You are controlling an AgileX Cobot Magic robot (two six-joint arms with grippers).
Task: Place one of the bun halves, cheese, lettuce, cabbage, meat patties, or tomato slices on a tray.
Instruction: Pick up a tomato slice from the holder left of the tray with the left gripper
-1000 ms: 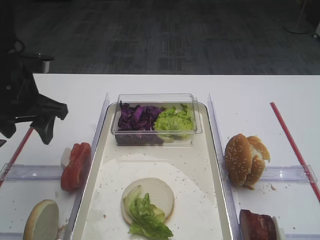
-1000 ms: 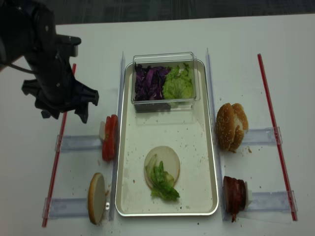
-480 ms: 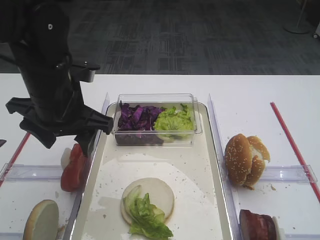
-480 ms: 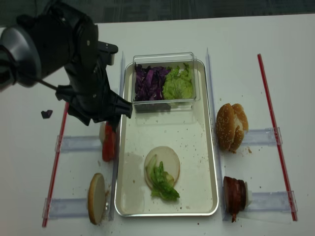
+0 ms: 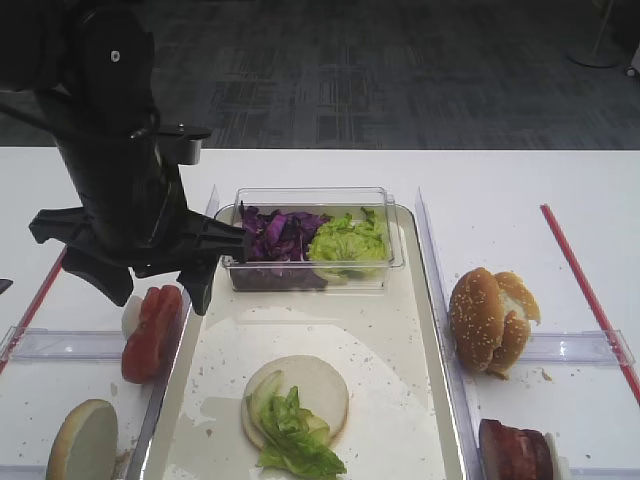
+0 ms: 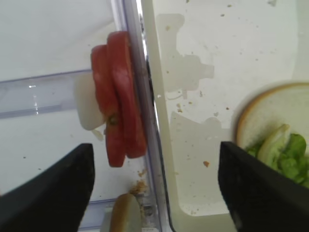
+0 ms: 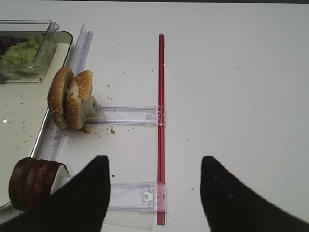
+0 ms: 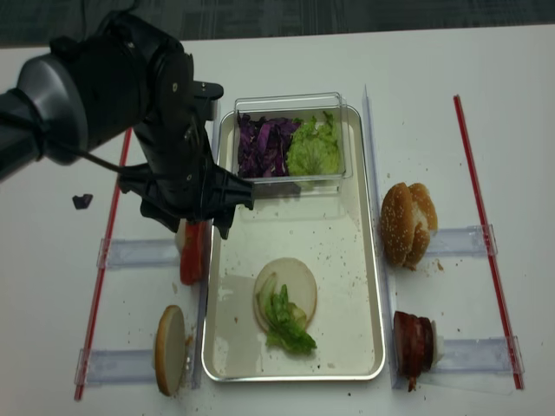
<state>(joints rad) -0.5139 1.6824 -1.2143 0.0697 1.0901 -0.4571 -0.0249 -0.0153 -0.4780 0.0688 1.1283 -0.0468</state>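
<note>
The left gripper (image 8: pixel 189 227) hovered above the tomato slices (image 8: pixel 193 252), its fingers (image 6: pixel 50 193) spread wide and holding nothing. The slices stood on edge on the table (image 8: pixel 52 286), just outside the tray (image 8: pixel 360 286) at its 9 o'clock rim. On the tray lay a bun half (image 8: pixel 290 282) topped with lettuce (image 8: pixel 284 319); at its 12 o'clock end a tub (image 8: pixel 290 139) held cabbage (image 8: pixel 264 146) and more lettuce. More buns (image 8: pixel 408 223) stood at the tray's 3 o'clock, patties (image 8: pixel 414 343) at 4 o'clock. In the right wrist view, the right fingers (image 7: pixel 82 198) hung over bare table near the patties, fairly wide open and holding nothing.
</note>
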